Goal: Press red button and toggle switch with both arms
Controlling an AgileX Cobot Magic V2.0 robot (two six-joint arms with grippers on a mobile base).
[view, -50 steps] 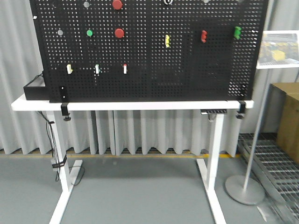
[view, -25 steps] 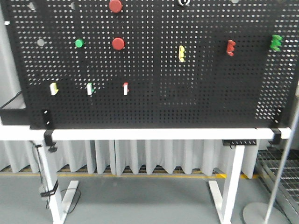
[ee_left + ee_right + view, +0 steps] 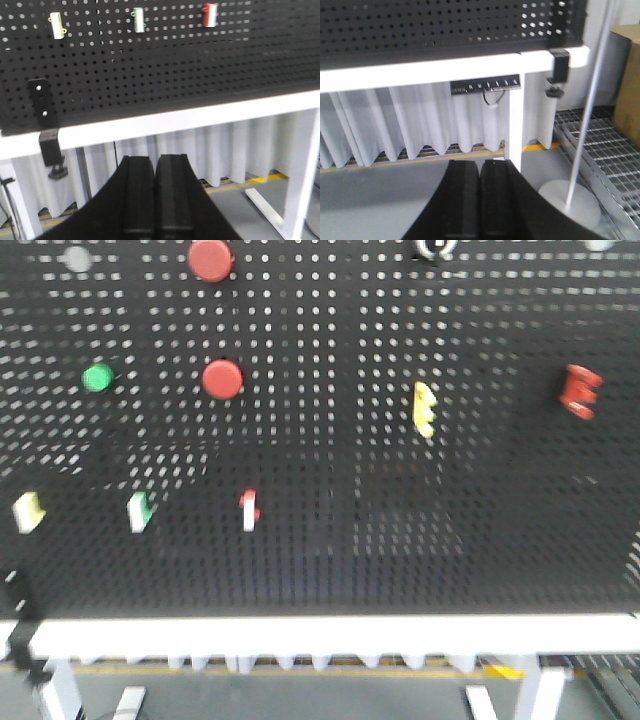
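Black pegboard (image 3: 330, 570) stands clamped upright on the white surface (image 3: 300, 635). On its upper left lies the red button (image 3: 222, 379); the toggle switch (image 3: 436, 246) sits higher, right of its centre. Well short of the pegboard, the left gripper (image 3: 156, 161) and right gripper (image 3: 479, 165) are closed and empty, presumably forming blunt pressing tips.

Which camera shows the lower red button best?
The front-facing view: the lower red button sits fully in frame on the pegboard, though blurred. Neither wrist view shows it; both catch only the board's lower part.
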